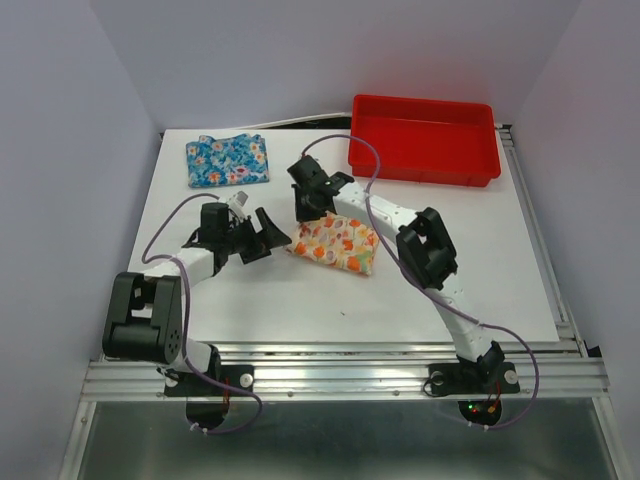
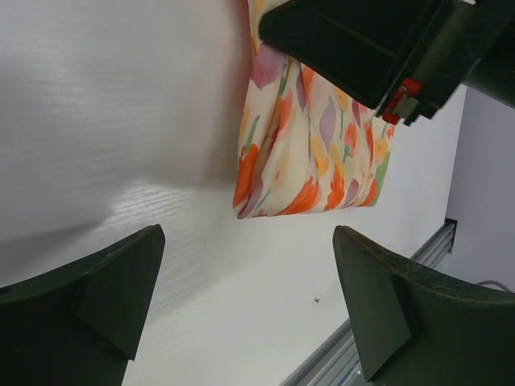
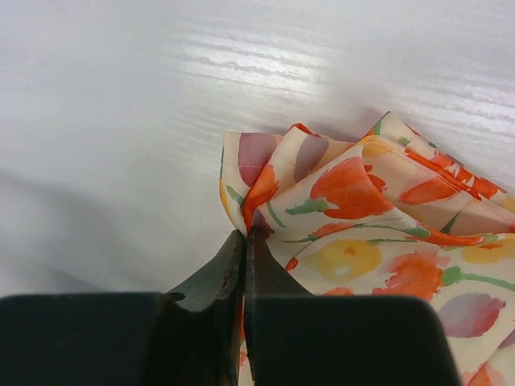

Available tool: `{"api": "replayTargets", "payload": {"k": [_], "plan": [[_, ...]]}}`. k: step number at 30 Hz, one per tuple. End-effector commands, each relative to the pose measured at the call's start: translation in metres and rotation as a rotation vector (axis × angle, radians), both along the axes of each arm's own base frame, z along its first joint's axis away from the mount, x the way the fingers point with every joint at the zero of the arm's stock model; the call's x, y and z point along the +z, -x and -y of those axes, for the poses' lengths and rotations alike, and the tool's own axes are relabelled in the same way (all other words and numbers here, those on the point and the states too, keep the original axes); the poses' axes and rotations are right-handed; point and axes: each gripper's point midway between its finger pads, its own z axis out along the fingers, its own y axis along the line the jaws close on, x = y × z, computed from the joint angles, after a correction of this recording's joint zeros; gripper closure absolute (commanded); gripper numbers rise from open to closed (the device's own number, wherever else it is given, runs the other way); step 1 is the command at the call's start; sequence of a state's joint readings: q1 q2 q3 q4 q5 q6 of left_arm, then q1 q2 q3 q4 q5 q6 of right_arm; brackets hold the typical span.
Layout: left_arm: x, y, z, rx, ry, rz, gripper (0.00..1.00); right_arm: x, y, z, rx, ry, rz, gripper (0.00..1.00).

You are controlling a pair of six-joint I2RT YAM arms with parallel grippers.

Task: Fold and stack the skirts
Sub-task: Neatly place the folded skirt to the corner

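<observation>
Status of work: partly done, by appearance.

The blue skirt point(image 1: 227, 161) lies flat on the table point(image 1: 300, 310), well to the left of the red tray point(image 1: 420, 172) and level with its near wall. It presents as a compact rectangle, and is judged to be folded. Neither arm touches it.

The cream-yellow skirt point(image 1: 337, 245) lies on the near side of the red tray, apart from it and slightly left of its left end. It is bunched and layered rather than flat. The right wrist view shows several loose folds fanning out at one corner point(image 3: 354, 201), so its fold is judged unfinished.

The right gripper point(image 1: 305, 210) sits at the edge of this skirt that faces the tray. Its fingers are pressed together, and a sliver of the cloth's edge shows pinched between them in the right wrist view point(image 3: 244, 241).

The left gripper point(image 1: 268, 232) stands just beyond the skirt's left edge, farther from the tray. Its fingers are spread wide and hold nothing; the left wrist view point(image 2: 245, 249) shows bare table between them and the skirt ahead.

Outstanding: completing the cream-yellow skirt's fold, then stacking. The two skirts lie well apart, so no stack exists. The red tray appears empty.
</observation>
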State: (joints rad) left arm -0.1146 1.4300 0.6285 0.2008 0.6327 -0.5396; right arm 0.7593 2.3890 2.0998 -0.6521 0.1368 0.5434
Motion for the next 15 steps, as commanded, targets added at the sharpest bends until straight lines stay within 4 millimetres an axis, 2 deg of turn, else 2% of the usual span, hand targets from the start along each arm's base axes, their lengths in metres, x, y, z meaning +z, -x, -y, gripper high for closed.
{"api": "replayTargets", "payload": {"k": [1,4,12,15], "plan": [[0.01,-0.019,0.016,0.072,0.045,0.057,0.02,0.075,-0.013,-0.015,-0.01,-0.162,0.076,0.99],[0.005,-0.023,0.032,0.089,0.085,0.035,0.02,0.076,-0.009,-0.017,-0.009,-0.18,0.059,0.99],[-0.019,-0.041,0.045,0.135,0.1,0.026,0.02,0.071,-0.01,-0.015,-0.016,-0.191,0.036,0.99],[-0.025,-0.052,0.047,0.147,0.11,0.034,0.07,0.072,-0.012,-0.01,-0.026,-0.192,0.033,0.99]]}}
